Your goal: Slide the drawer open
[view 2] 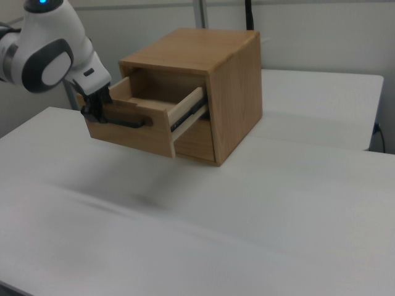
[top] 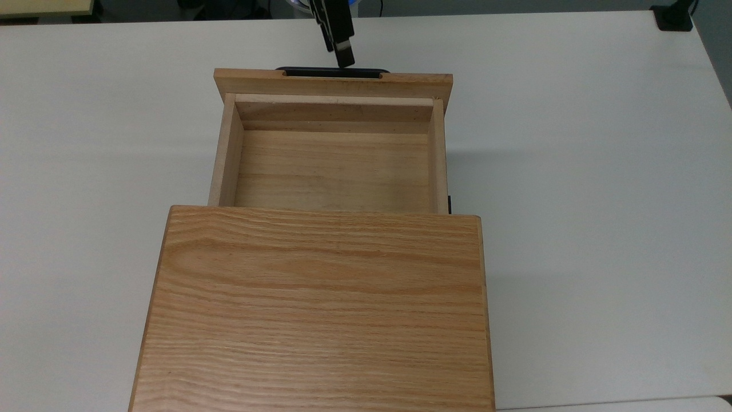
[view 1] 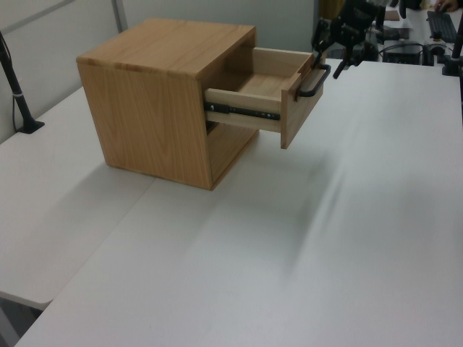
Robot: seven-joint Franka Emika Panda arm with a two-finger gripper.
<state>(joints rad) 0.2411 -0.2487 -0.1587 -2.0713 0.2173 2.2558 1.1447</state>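
The light oak drawer (top: 334, 166) stands pulled far out of the cabinet (top: 314, 309), its inside bare. Its black bar handle (top: 331, 72) runs along the front panel at the top view's top. My gripper (top: 343, 57) hovers just beyond the handle's middle, off the bar, with its fingers apart and nothing held. In the left view the gripper (view 1: 331, 52) sits above and behind the handle (view 1: 312, 81), past the drawer front (view 1: 300, 108). In the right view the gripper (view 2: 94, 111) hangs at the left end of the drawer front (view 2: 133, 129).
The cabinet (view 1: 152, 108) sits on a white table (top: 572, 171) with wide room on both sides. A black clamp post (view 1: 18, 94) stands at the left view's left edge. The white arm (view 2: 49, 55) reaches in from the right view's upper left.
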